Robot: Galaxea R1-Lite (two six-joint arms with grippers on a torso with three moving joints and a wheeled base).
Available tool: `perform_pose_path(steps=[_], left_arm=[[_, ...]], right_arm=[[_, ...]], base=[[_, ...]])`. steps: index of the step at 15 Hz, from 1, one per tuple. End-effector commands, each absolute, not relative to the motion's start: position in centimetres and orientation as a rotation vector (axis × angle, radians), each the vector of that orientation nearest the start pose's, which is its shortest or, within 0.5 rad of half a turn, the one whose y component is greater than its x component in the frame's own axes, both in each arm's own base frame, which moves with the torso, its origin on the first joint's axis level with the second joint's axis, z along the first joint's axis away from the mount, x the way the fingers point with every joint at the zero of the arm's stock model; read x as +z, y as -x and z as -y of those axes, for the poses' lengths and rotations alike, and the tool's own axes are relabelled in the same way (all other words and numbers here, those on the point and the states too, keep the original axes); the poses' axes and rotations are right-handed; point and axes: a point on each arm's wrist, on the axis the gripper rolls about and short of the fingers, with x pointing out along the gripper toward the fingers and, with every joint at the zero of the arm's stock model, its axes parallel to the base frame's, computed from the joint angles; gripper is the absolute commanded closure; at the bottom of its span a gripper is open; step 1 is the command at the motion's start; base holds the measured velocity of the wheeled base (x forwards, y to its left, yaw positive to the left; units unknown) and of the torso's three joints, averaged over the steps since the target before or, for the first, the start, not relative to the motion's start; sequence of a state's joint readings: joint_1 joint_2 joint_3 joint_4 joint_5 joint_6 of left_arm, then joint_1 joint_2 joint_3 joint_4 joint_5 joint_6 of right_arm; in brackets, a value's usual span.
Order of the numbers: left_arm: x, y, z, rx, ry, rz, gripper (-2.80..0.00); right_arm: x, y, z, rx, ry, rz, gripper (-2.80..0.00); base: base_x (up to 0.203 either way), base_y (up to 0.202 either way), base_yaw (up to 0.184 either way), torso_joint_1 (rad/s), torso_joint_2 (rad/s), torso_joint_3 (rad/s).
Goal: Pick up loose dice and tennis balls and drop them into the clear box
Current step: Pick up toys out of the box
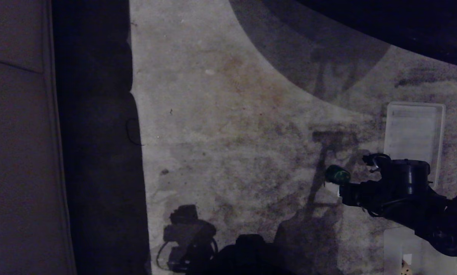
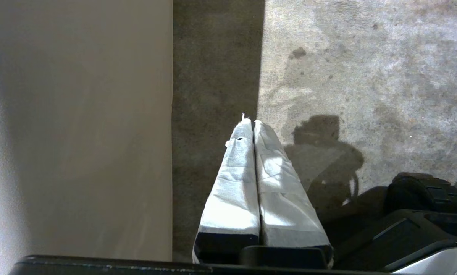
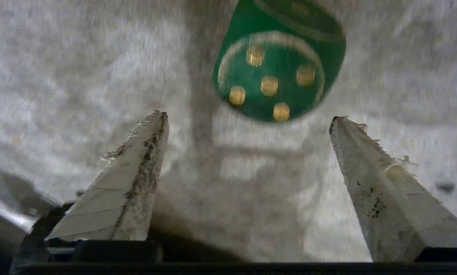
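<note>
My right tool (image 3: 247, 122) is spread wide, both taped fingers (image 3: 136, 179) apart with nothing between them. The dark green die (image 3: 278, 65) sits just past the tips, five-pip face toward my wrist camera, not touching either finger as far as I can tell. Its edges are smeared, so whether it rests on the floor or is in the air I can't say. In the head view the same die (image 1: 337, 175) shows at right of centre, just left of my right tool (image 1: 337, 189), which comes in from the lower right.

Why wide: my read is the opening is set to straddle the cube; it looks broader than the die.

The ribbed translucent lid (image 1: 413, 133) lies flat at right, above the arm. A pale translucent shape at the bottom right edge may be the clear box (image 1: 394, 244); too cut off to be sure. No tennis balls visible.

My left tool (image 2: 254, 126) is pressed shut, empty, hanging idle near the floor.

Surface: stained grey carpet (image 1: 232, 114), heavy shadows. A beige panel (image 1: 18, 152) fills the left edge. A dark curved edge of something raised, like a round tabletop, crosses the upper right.
</note>
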State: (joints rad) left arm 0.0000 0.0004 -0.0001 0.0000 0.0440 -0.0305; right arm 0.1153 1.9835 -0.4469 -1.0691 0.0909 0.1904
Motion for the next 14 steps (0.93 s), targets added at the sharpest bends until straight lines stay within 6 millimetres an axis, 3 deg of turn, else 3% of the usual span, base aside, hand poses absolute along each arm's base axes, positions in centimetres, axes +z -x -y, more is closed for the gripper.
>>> perform_pose_path(steps=[1, 6, 10, 11, 14], left_arm=[[7.5, 2.3, -0.1, 0.044, 0.031, 0.001, 0.00], [7.5, 2.3, -0.1, 0.044, 0.031, 0.001, 0.00], [7.5, 2.3, -0.1, 0.044, 0.031, 0.000, 0.00], [7.5, 2.3, -0.1, 0.044, 0.031, 0.001, 0.00], [7.6, 2.3, -0.1, 0.045, 0.031, -0.001, 0.00]], right_arm=[[4.7, -30.0, -3.6, 0.154, -0.181, -0.493, -2.80], [5.0, -31.8, -3.8, 0.159, -0.185, -0.414, -2.80], [4.9, -32.0, -3.8, 0.156, -0.183, -0.411, -2.80], [5.0, -32.0, -3.8, 0.156, -0.182, -0.408, 0.00], [4.8, -32.0, -3.8, 0.146, -0.167, -0.410, 0.00]], base=[[0.000, 0.000, 0.000, 0.000, 0.00, 0.000], [0.000, 0.000, 0.000, 0.000, 0.00, 0.000], [0.000, 0.000, 0.000, 0.000, 0.00, 0.000], [0.000, 0.000, 0.000, 0.000, 0.00, 0.000], [0.000, 0.000, 0.000, 0.000, 0.00, 0.000]])
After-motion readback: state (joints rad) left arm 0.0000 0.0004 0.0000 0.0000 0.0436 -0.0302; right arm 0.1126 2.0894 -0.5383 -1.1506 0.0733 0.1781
